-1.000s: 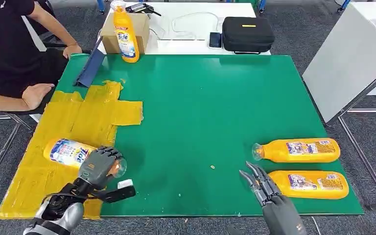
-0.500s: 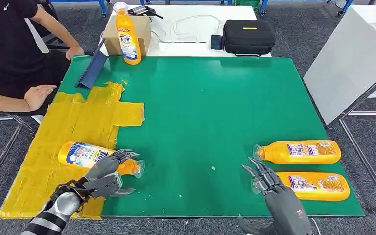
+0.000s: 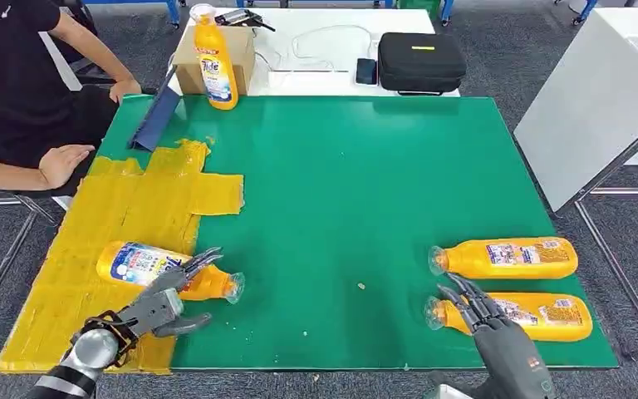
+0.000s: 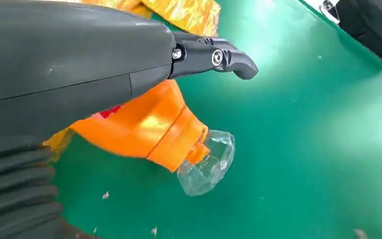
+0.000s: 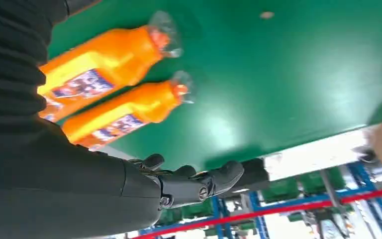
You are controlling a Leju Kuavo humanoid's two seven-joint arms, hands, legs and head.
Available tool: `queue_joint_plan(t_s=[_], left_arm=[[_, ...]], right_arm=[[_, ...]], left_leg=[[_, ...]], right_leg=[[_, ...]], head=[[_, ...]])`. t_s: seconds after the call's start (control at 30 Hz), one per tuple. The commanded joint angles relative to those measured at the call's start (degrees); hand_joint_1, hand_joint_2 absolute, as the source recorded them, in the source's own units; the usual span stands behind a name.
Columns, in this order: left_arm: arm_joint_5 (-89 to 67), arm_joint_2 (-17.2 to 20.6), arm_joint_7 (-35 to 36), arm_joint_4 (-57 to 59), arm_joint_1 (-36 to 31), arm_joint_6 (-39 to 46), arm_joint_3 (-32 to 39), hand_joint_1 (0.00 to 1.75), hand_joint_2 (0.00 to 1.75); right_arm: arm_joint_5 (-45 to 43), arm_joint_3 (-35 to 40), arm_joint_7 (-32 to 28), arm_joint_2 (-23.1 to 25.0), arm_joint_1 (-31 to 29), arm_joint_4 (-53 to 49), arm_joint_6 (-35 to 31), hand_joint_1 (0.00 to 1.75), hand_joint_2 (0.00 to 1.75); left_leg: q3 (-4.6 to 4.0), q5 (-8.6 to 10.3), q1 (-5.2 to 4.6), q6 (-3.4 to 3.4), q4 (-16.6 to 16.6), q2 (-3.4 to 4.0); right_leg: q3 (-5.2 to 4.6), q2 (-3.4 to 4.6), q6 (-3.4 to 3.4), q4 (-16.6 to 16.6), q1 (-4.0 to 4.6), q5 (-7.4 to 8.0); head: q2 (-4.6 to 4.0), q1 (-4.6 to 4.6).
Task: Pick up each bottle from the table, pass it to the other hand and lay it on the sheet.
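Bottle (image 3: 162, 270) laid on yellow sheet (image 3: 108, 241).
It is under the spread, empty left hand (image 3: 162, 303); the right hand (image 3: 498, 332) is held open.

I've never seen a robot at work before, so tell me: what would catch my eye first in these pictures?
Probably the bright orange bottles on the green table: two lie side by side near the right hand, which hovers open over the nearer bottle. A third bottle lies across the edge of the yellow sheet under the open left hand. A fourth bottle stands upright at the far edge.
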Motion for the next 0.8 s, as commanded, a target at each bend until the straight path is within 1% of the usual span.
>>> queue_joint_plan(t_s=[0.03, 0.13, 0.2, 0.3, 0.4, 0.47, 0.57, 0.7, 0.77, 0.8], left_arm=[[15.8, -0.8, 0.5, -4.9, 5.0, -9.6, 9.2, 0.0, 0.0], [21.0, -0.6, 0.9, -8.1, 6.4, -13.3, 10.8, 0.0, 0.0], [21.2, -0.6, 1.1, -8.5, 6.6, -13.4, 10.9, 0.0, 0.0], [21.2, -0.6, 1.1, -8.5, 6.6, -13.4, 10.9, 0.0, 0.0], [21.2, -0.8, 1.1, -8.5, 6.6, -13.4, 10.8, 0.0, 0.0], [23.6, -0.8, 1.0, -9.3, 7.1, -15.0, 11.2, 0.0, 0.0], [24.8, -0.5, 1.8, -11.8, 8.0, -16.3, 10.7, 0.0, 0.0], [25.7, 0.2, 2.3, -13.1, 8.7, -16.8, 9.1, 0.0, 0.0], [26.0, 0.4, 2.2, -13.7, 8.7, -17.1, 8.6, 0.0, 0.0], [26.3, 0.5, 2.1, -13.8, 8.5, -17.2, 8.4, 0.0, 0.0]], right_arm=[[-0.9, -8.5, 1.2, -4.9, 6.6, 1.1, 1.6, 0.0, 1.75], [-2.5, -11.7, 1.6, -5.8, 7.4, 3.0, 2.4, 0.0, 1.75], [-2.7, -12.0, 1.3, -5.8, 7.4, 3.3, 2.6, 0.0, 1.75], [-2.7, -12.0, 1.3, -5.8, 7.4, 3.3, 2.6, 0.0, 1.75], [-2.7, -11.8, 1.3, -5.6, 7.3, 3.2, 2.6, 0.0, 1.75], [-2.5, -13.1, 1.7, -4.7, 7.0, 4.1, 3.1, 0.0, 1.75], [-3.1, -16.0, 0.4, -2.0, 5.5, 7.2, 4.7, 0.0, 1.75], [-2.6, -21.5, -2.2, 0.9, 3.8, 11.8, 9.4, 0.0, 1.75], [-2.4, -23.4, -2.9, 1.7, 2.3, 14.1, 11.5, 0.0, 1.75], [-2.8, -24.4, -3.4, 1.8, 1.3, 15.7, 12.9, 0.0, 1.75]], left_leg=[[0.16, -0.13, 0.01, -0.07, 0.0, 0.19], [0.1, -0.13, 0.0, -0.06, 0.1, 0.18], [0.11, -0.16, 0.04, -0.09, 0.1, 0.21], [-0.01, -0.04, 0.0, -0.05, 0.0, 0.07], [0.13, -0.12, 0.04, -0.1, 0.0, 0.11], [0.06, -0.07, 0.03, -0.07, 0.0, 0.09], [0.05, -0.07, 0.05, -0.06, 0.0, 0.11], [0.19, -0.11, 0.08, -0.09, 0.0, 0.15], [0.08, -0.06, 0.07, -0.06, 0.0, 0.11], [0.16, -0.09, 0.07, -0.08, 0.0, 0.17]], right_leg=[[0.15, 0.08, 0.0, 0.0, 0.02, -0.09], [0.09, 0.08, 0.01, 0.0, 0.01, -0.09], [0.1, 0.1, 0.0, 0.0, 0.05, -0.09], [-0.04, 0.02, 0.0, -0.1, 0.0, -0.01], [0.14, 0.0, -0.02, -0.1, 0.05, -0.08], [0.05, 0.02, -0.01, -0.1, 0.04, -0.03], [0.04, 0.03, 0.0, -0.1, 0.05, -0.01], [0.22, 0.03, 0.0, -0.2, 0.09, -0.05], [0.08, 0.04, 0.0, -0.1, 0.07, 0.0], [0.18, 0.06, 0.0, -0.2, 0.07, -0.01]], head=[[0.0, 0.0], [0.0, 0.02], [0.0, 0.0], [0.0, 0.0], [0.0, 0.0], [0.0, 0.02], [0.0, 0.0], [0.0, 0.02], [0.0, 0.02], [0.0, 0.0]])
